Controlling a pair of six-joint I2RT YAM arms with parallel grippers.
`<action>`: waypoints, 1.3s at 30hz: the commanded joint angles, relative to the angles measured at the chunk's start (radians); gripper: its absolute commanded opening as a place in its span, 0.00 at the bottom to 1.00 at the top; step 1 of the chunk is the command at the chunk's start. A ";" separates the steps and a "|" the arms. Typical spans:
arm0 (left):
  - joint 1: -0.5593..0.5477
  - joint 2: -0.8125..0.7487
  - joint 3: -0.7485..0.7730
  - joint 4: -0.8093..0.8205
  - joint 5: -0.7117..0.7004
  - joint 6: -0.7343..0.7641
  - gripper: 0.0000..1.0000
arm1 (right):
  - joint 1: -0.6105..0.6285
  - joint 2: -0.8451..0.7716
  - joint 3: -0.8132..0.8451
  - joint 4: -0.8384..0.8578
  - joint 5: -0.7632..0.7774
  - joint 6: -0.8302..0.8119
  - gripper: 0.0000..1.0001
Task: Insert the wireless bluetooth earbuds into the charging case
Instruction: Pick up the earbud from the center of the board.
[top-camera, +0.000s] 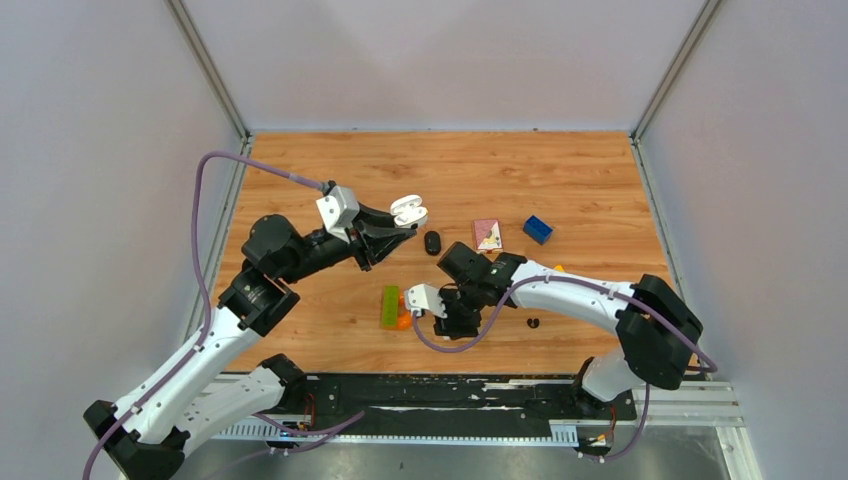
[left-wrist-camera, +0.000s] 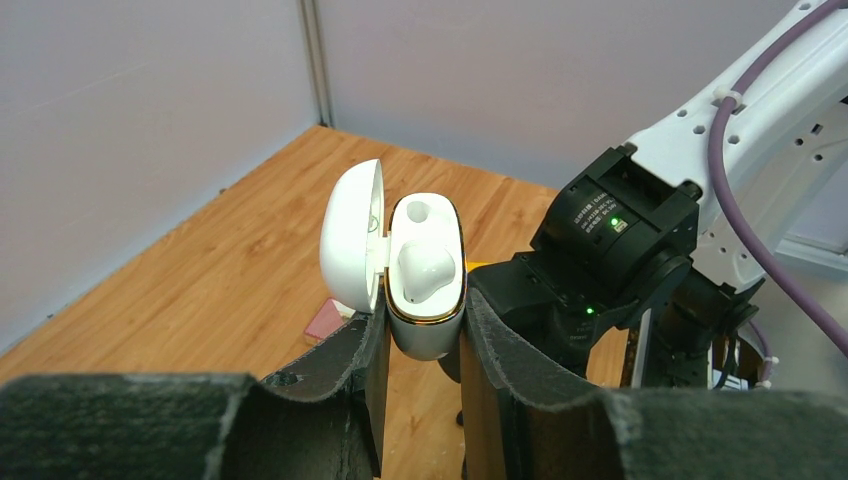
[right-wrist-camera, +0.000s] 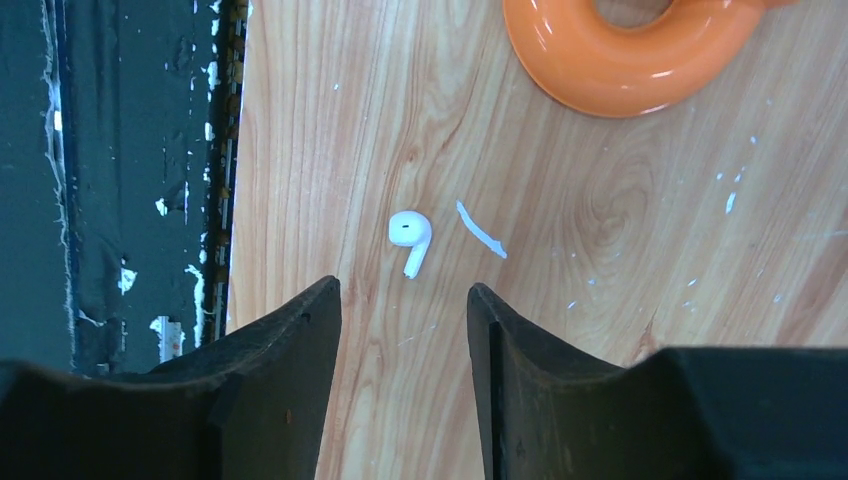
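Note:
My left gripper (top-camera: 398, 232) is shut on the white charging case (top-camera: 408, 210) and holds it above the table with its lid open. In the left wrist view the case (left-wrist-camera: 425, 330) sits between the fingers, lid (left-wrist-camera: 352, 235) swung left. One white earbud (left-wrist-camera: 428, 268) sits in it, and the socket above that earbud is empty. My right gripper (right-wrist-camera: 404, 290) is open and points down at the table. A second white earbud (right-wrist-camera: 410, 235) lies just beyond its fingertips, untouched. One black earbud (top-camera: 533, 323) lies to the right of the right gripper (top-camera: 457, 322). The other black earbud is right beside it.
A thin white sliver (right-wrist-camera: 481, 230) lies beside the loose earbud. An orange ring (right-wrist-camera: 630, 50) and a green block (top-camera: 390, 305) lie close by. A black case (top-camera: 432, 242), a pink card (top-camera: 487, 234) and a blue block (top-camera: 538, 229) lie farther back. The black base rail (right-wrist-camera: 130, 180) runs along the near edge.

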 joint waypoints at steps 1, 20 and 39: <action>-0.003 -0.008 -0.001 0.041 0.004 -0.008 0.00 | 0.004 0.020 0.006 0.033 -0.071 -0.128 0.50; -0.002 -0.031 -0.021 0.023 -0.005 0.004 0.00 | 0.072 0.139 -0.005 0.099 -0.013 -0.192 0.43; -0.002 -0.030 -0.019 0.025 -0.001 0.001 0.00 | 0.086 0.175 -0.029 0.089 0.063 -0.218 0.39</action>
